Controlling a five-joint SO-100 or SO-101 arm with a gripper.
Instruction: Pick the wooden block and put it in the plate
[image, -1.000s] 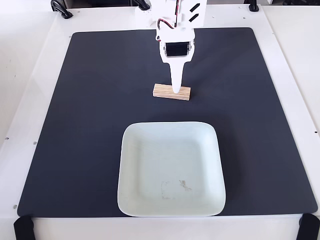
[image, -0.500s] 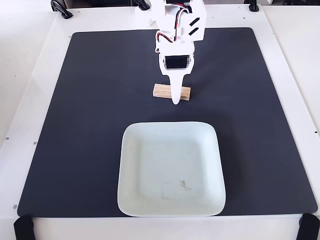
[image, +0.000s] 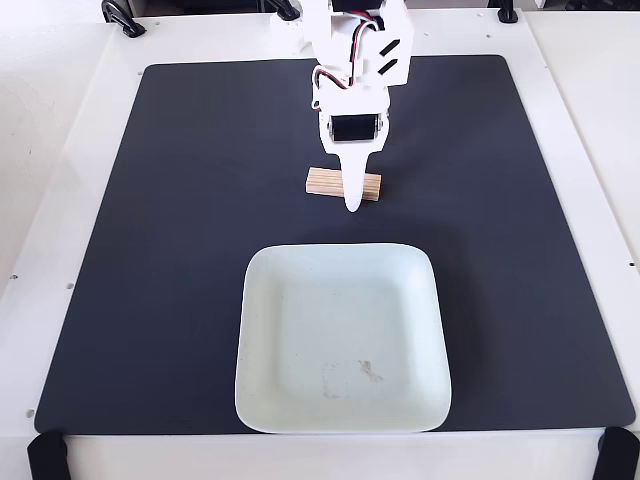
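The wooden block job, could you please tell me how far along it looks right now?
Early stage. The claw has reached the wooden block, its white finger crossing in front of it; a grip cannot be confirmed. The block lies on the black mat, and the plate is empty. Gripping, lifting and placing remain.

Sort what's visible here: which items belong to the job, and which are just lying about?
Job items:
- small light-tan rectangular wooden block
- large pale mint square plate
- white gripper

Bystanders:
- black mat
- white table
- black clamps at the table edges
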